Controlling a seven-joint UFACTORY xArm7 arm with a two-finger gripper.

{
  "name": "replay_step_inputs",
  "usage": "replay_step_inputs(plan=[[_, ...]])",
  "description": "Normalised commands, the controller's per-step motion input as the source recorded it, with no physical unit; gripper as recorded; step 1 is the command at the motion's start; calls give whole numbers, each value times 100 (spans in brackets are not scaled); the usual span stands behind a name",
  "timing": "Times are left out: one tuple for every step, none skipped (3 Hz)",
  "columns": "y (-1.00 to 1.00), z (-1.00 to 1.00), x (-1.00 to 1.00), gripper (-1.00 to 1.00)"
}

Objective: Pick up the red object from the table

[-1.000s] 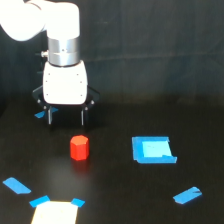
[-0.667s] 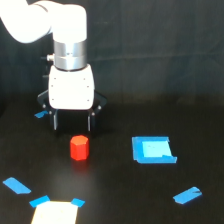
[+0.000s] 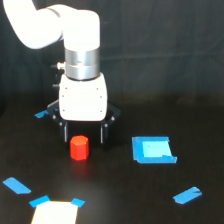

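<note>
Presently, the table (image 3: 200,110) lies black and slightly glossy beneath my jaws. My gripper (image 3: 83,134) hangs over it with jaws spread, one dark finger on each side. The red object (image 3: 79,148) stands upright on the table, centred just below and in front of the gap between my fingertips, unheld. No brand, label or legible writing shows anywhere.

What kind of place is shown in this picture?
Probably a robotics lab test bench: a white arm's gripper over a black table, blue tape markers, and one red object as target.
</note>
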Motion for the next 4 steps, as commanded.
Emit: replay_step_inputs(plan=[[-15, -100, -19, -95], [68, -95, 22, -100], [30, 35, 53, -100], [-77, 85, -100, -100]])
